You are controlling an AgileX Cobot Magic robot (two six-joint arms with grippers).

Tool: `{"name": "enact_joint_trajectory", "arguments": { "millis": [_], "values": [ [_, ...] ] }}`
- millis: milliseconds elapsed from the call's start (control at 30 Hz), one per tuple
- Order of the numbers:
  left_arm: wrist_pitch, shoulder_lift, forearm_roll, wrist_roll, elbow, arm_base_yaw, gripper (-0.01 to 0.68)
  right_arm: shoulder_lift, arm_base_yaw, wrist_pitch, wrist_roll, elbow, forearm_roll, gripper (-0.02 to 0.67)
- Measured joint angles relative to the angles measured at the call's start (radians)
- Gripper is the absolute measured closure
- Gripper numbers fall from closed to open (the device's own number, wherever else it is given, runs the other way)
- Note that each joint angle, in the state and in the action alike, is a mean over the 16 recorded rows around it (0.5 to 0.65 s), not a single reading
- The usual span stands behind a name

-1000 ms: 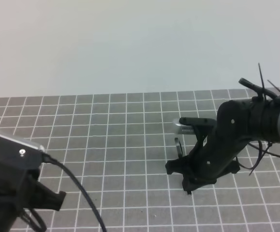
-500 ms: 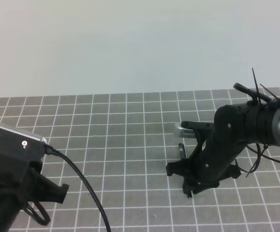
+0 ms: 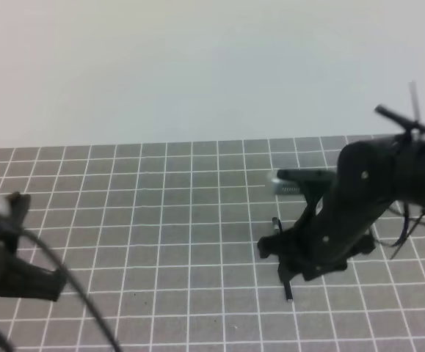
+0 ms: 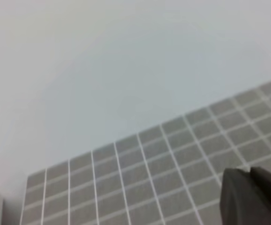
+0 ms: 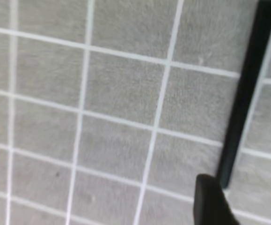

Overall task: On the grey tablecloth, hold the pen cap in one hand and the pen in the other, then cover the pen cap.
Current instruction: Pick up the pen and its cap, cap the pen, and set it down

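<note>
a pale, featureless wall (image 3: pixel 197 66) is seen behind the grey tablecloth (image 3: pixel 161 220), which is ruled in white squares and fills the lower half of the exterior high view. little else is seen on the cloth. a black cable (image 3: pixel 73 301) is looped across the lower left corner from the left arm's camera block.

the pen (image 3: pixel 282 257) is laid flat on the cloth just right of the middle, running towards the camera. most of its length is hidden in the high view by the right arm's wrist, with only a short upper stretch and a lower end showing below the gripper body. in the right wrist view the pen (image 5: pixel 245 93) is seen as a long black bar along the right side, lying across the grid lines. whether the pen cap is fitted on it cannot be told; no separate cap can be made out.

the right gripper (image 5: pixel 240 199) is held low over the pen, its wrist bent down from the right edge of the high view. its jaws are parted: two dark fingertips (image 5: pixel 210 201) are seen at the bottom of the wrist view with a gap between them, and the pen's near end lies at that gap, not squeezed.

the left gripper (image 4: pixel 252 197) is held at the lower left, well apart from the pen, raised and pointed out over the cloth towards the wall. its jaws are pressed together with nothing between them.
</note>
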Motion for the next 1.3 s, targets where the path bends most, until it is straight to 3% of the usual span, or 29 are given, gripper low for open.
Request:
{"name": "enact_joint_trajectory", "arguments": {
  "millis": [267,567,767,1300],
  "values": [
    [0.080,-0.161,-0.026,0.129,0.020,0.000,0.670,-0.150,0.000,0.094,-0.039,0.002,-0.074,0.381],
    [0.076,-0.259,-0.081,0.223,0.033,0.000,0.672,-0.354,0.000,0.191,-0.126,0.066,-0.114,0.542],
    [0.068,-0.283,-0.112,0.245,0.033,0.000,0.672,-0.521,0.000,0.162,-0.163,0.181,-0.086,0.626],
    [0.070,-0.286,-0.119,0.237,0.033,0.000,0.672,-0.945,0.000,-0.087,-0.184,0.600,-0.025,0.645]
  ]
}}
